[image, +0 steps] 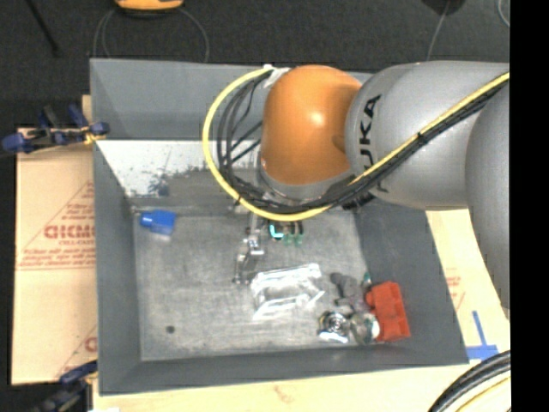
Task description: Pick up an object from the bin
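The jaws are seen just left of a clear packet (287, 288), which is laid lengthwise left to right; their opening cannot be told.

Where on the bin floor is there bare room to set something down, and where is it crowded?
Bare floor lies lower left, bordered by the blue piece, the bin's left wall and the clear plastic packet. Crowded: the lower right, where packet, shiny metal part and red block huddle.
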Controlling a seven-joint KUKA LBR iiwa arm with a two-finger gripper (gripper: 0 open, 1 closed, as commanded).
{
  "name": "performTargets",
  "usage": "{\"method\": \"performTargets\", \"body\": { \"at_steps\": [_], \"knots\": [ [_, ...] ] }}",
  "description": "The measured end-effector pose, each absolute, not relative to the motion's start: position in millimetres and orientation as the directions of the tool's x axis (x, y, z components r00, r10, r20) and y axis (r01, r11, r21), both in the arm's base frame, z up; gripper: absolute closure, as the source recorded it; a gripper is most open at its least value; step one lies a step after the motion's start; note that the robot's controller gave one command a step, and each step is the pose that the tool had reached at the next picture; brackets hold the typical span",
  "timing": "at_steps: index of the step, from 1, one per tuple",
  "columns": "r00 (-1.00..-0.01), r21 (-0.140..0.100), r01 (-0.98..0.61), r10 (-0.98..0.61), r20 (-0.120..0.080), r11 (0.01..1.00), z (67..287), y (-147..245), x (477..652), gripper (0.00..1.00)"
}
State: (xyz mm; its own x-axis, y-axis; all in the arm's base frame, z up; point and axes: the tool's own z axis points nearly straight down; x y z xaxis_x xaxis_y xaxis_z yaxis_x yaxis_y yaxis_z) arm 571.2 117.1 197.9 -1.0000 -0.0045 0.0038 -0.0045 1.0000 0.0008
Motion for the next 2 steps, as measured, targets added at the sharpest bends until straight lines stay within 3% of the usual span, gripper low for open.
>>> {"method": "performTargets", "body": {
  "at_steps": [1,2],
  "knots": [
    [-0.98,0.003,-0.199,-0.199,-0.002,0.98,109.7,51.1,588.3,0.0],
    [-0.883,-0.001,-0.47,-0.47,-0.001,0.883,103.8,29.4,545.4,0.0]
  ]
}}
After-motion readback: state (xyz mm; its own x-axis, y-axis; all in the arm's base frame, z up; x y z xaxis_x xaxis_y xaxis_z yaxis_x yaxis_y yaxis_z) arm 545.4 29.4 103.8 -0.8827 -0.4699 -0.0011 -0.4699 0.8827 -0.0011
